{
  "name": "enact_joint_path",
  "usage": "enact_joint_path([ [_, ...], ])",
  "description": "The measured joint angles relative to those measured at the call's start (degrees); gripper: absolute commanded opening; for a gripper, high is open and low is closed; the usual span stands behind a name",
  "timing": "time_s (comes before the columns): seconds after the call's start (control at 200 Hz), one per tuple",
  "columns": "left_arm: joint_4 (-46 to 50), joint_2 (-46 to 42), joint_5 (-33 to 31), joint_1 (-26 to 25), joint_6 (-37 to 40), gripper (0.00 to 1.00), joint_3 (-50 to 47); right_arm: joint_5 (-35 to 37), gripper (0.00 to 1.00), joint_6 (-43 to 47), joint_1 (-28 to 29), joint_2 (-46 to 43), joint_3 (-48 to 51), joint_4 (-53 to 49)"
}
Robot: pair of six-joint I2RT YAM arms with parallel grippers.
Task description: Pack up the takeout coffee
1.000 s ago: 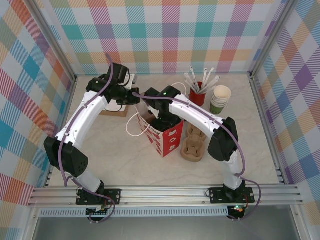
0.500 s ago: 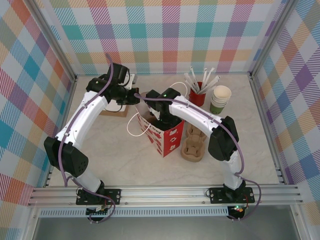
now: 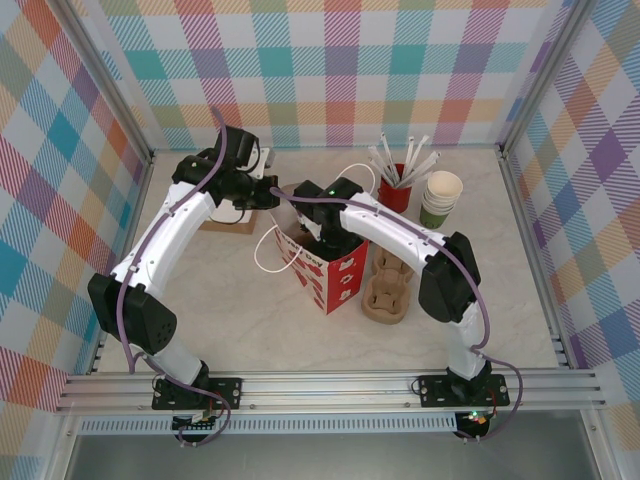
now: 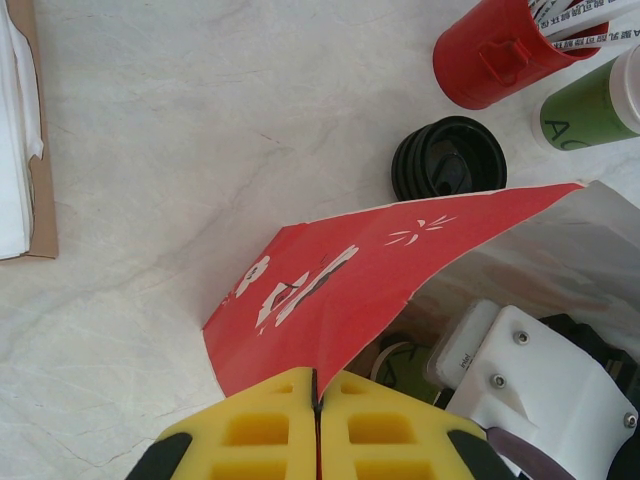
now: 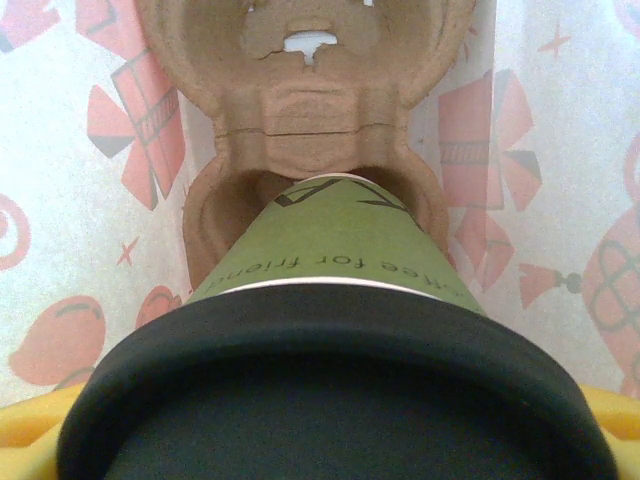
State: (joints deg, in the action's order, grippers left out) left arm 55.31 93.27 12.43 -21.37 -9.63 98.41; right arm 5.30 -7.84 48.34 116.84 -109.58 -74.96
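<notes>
Your right arm has eased slightly lower in the red paper bag [image 3: 335, 270] over the last second, while the left arm and the bag have stayed put. The left gripper [image 4: 318, 410] is closed tight on the bag's rim, pinching the paper to hold the mouth open.

The right gripper [image 5: 318, 430] is down inside the bag. Its fingers are spread wide on either side of the takeout coffee [image 5: 330, 250], clasping it just under the black lid [image 5: 330, 390]. The cup's base appears to sit in a well of the cardboard carrier [image 5: 300, 90] that lies inside the bag.

Treat the cup as light but easy to crush. It is thin paper, and the lid is only pressed on, so it could pop off if you squeeze high or tilt the cup. Your best hold is on the upper wall just below the rim, where the paper is stiffest. Let go only once the cup stands squarely in its well.

By count you have:
- one lidded coffee and one bag
- one carrier in the bag
- more carrier [image 3: 387, 292] on the table right of the bag — I can't tell whether that is one or several
- one red cup of stirrers [image 3: 396, 190]
- one stack of lidless green cups [image 3: 440, 200]
- one short stack of spare black lids [image 4: 448, 160]
- one pile of napkins [image 4: 15, 150]
</notes>
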Motion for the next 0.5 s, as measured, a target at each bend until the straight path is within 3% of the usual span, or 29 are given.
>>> enact_joint_path([
  [0.5, 0.0, 0.0, 0.0, 0.0, 0.0, 0.06, 0.0, -0.79, 0.8, 0.24, -0.37, -0.52, 0.94, 0.76],
])
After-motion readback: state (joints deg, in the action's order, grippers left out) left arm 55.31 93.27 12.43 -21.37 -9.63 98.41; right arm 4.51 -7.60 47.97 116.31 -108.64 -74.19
